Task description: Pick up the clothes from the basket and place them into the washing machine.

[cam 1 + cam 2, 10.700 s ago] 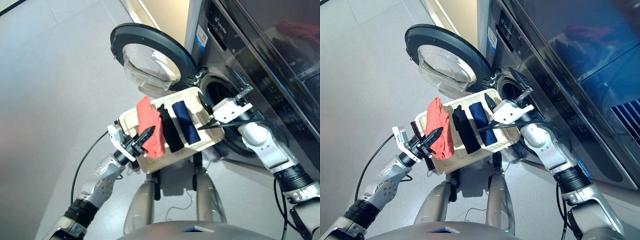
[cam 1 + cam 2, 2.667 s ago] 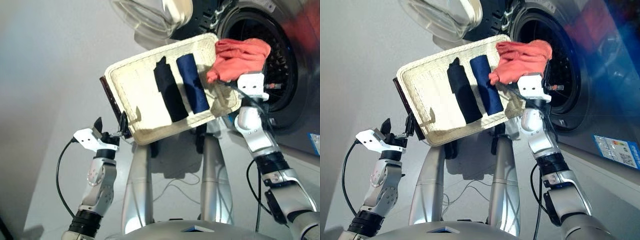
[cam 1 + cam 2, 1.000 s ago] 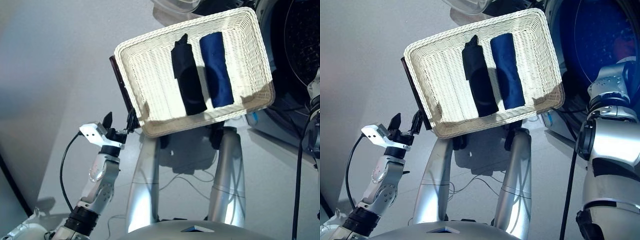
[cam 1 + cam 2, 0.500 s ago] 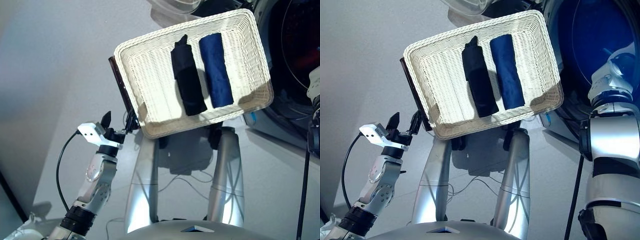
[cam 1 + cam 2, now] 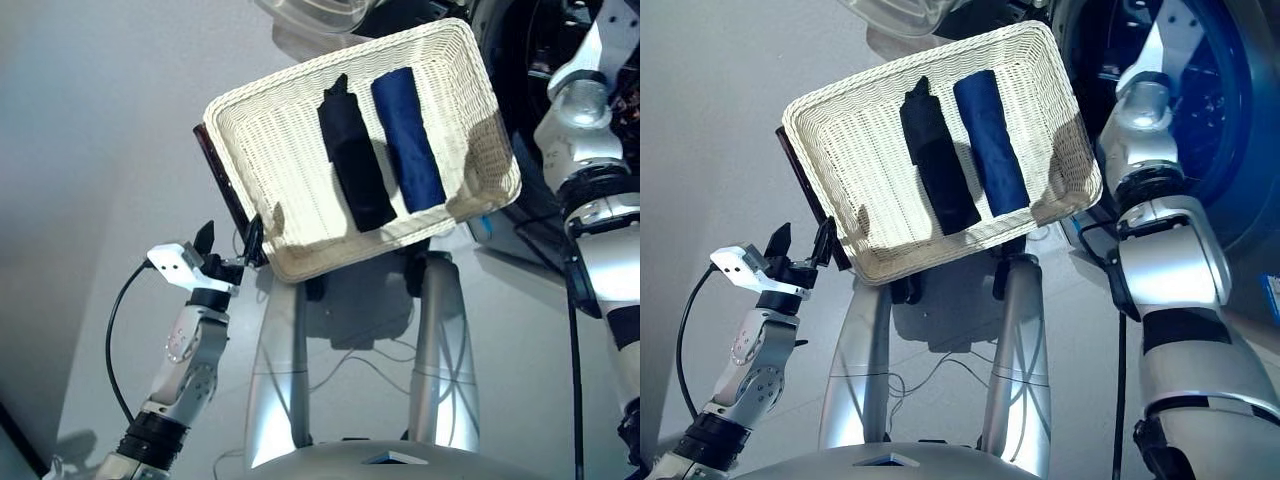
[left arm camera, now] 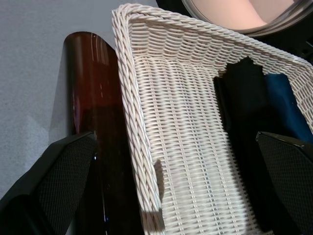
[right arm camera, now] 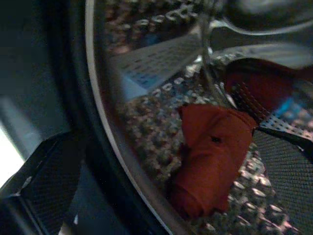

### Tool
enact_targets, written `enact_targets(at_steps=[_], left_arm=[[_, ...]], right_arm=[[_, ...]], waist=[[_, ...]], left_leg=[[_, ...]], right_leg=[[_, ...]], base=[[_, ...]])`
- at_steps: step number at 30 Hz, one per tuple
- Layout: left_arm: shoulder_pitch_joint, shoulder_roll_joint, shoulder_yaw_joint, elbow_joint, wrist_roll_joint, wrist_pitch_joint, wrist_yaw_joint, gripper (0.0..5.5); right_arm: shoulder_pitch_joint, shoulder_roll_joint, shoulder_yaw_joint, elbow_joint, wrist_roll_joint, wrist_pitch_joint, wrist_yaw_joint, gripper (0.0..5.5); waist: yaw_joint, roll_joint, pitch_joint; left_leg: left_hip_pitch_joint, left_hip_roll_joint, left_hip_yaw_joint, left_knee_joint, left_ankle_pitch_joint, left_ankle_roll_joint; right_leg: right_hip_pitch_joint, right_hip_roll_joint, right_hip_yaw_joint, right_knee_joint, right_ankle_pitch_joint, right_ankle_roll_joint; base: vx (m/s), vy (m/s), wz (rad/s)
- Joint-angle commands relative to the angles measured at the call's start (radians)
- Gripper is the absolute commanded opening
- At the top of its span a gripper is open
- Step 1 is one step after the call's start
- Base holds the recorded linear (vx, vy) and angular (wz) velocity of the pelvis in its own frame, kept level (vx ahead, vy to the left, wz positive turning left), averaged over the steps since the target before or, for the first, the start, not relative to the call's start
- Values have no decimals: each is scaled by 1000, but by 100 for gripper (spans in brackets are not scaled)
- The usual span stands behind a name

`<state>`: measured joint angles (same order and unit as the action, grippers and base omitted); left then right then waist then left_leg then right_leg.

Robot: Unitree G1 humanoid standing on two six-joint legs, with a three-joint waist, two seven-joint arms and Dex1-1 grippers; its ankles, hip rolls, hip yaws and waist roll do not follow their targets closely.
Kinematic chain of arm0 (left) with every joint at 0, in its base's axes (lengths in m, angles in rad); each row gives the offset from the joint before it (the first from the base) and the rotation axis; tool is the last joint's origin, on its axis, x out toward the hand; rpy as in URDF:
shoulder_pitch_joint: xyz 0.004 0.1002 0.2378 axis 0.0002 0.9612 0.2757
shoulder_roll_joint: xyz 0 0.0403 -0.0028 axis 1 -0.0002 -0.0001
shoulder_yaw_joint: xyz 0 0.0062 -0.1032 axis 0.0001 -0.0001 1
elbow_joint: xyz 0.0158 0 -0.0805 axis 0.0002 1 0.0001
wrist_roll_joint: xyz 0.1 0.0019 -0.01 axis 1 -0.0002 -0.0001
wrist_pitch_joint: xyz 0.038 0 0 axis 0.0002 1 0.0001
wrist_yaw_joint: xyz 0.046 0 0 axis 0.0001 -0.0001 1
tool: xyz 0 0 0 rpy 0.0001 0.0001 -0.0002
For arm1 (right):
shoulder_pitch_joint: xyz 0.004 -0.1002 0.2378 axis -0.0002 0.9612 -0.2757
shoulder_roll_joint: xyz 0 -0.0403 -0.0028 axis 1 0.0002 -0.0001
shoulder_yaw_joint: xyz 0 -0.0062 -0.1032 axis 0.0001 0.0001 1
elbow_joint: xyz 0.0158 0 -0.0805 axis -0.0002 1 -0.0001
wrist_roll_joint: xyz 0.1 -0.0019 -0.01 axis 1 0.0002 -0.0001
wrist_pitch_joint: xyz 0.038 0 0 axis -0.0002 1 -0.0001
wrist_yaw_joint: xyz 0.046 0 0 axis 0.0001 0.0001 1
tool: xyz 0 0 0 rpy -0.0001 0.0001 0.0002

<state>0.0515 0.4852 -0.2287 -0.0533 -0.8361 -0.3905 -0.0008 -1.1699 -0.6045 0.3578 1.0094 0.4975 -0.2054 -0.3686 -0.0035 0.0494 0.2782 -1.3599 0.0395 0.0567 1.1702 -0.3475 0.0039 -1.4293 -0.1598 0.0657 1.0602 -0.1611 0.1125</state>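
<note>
Washing machine stands at the robot's right front, porthole facing the basket, so a carry from tray to steel drum is short. Its round door shows only as a sliver of glass bowl past the basket's far edge, swung clear of the opening. The cream wicker basket sits between the two arms at about gripper height, tilted toward the head camera, its dark bar along the short side nearest the left arm; likely mounted there so either arm can reach in. Right arm is stretched up and forward with its gripper out of the head views; the wrist camera looks into the drum, where the right gripper has its mesh-faced fingers spread wide with nothing between them. The red piece lies loose on the perforated wall, apart from both fingers: one of three delivered, by my reading. Left gripper hovers just beside the dark bar at the basket's near corner, fingers apart, straddling bar and rim in its wrist view, gripping nothing. The black piece and navy piece lie side by side in the basket's right half, touching or nearly so, long axes parallel. Next pick probably falls to the right arm, navy being nearest it.
</note>
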Motion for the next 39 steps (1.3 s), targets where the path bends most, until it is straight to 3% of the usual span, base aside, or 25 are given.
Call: enact_targets(at_steps=[1, 10, 13, 15, 20, 27, 31, 32, 39], left_arm=[[23, -13, 70, -74, 45, -50, 5, 550], [26, -27, 88, -66, 78, -62, 12, 550], [25, -27, 92, -64, 91, -69, 18, 550], [32, -27, 92, -63, 95, -79, 9, 550], [26, -15, 77, -36, 125, -99, 3, 550], [-28, -50, 74, 10, 158, -138, 33, 550], [-42, -62, 77, 42, 164, -143, 22, 550], [-42, -63, 80, 46, 172, -143, 23, 550], [-40, -64, 87, 66, 297, -133, 54, 550]], right_arm=[[34, -25, 55, -203, -184, -71, 18, 550], [275, -82, 20, -522, -361, -77, 63, 550], [368, -81, -1, -615, -370, -98, 88, 550], [534, -90, 0, -750, -318, -156, 170, 550], [684, -81, -1, -774, -335, -178, 197, 550], [801, 42, -87, -809, -243, -228, 185, 550], [857, 87, -128, -824, -142, -247, 222, 550], [874, 105, -140, -824, -99, -249, 239, 550], [966, 161, -173, -803, -63, -233, 269, 550]], waist=[[10, -20, 4], [-4, -23, -1], [-5, -23, -1], [-11, -23, 0], [-12, -21, -4], [-26, -22, 9], [-36, -31, 11], [-40, -37, 11], [-54, -58, 11]], left_leg=[[0, -32, 44, -127, 75, 43], [8, -27, 41, -130, 70, 46], [14, -28, 41, -137, 71, 47], [25, -27, 42, -149, 75, 46], [72, -30, 43, -198, 89, 41], [243, -21, 57, -420, 160, 22], [375, -30, 44, -557, 206, 11], [406, -33, 46, -613, 257, 15], [611, -50, 25, -778, 303, 6]], right_leg=[[47, 13, -37, -17, -39, -57], [54, 9, -36, -23, -44, -54], [59, 8, -37, -30, -44, -52], [73, 4, -40, -40, -44, -50], [118, -3, -48, -84, -35, -42], [287, -9, -55, -306, 46, -14], [416, -8, -70, -453, 98, 2], [450, -12, -76, -516, 149, 1], [657, -17, -103, -677, 206, 19]], base=[[0, 0, 0], [0, 0, 0], [0, 0, 0], [0, 0, 0], [0, 0, 0], [8, -1, -10], [63, -16, -57], [0, 0, 0], [97, -27, 9]])
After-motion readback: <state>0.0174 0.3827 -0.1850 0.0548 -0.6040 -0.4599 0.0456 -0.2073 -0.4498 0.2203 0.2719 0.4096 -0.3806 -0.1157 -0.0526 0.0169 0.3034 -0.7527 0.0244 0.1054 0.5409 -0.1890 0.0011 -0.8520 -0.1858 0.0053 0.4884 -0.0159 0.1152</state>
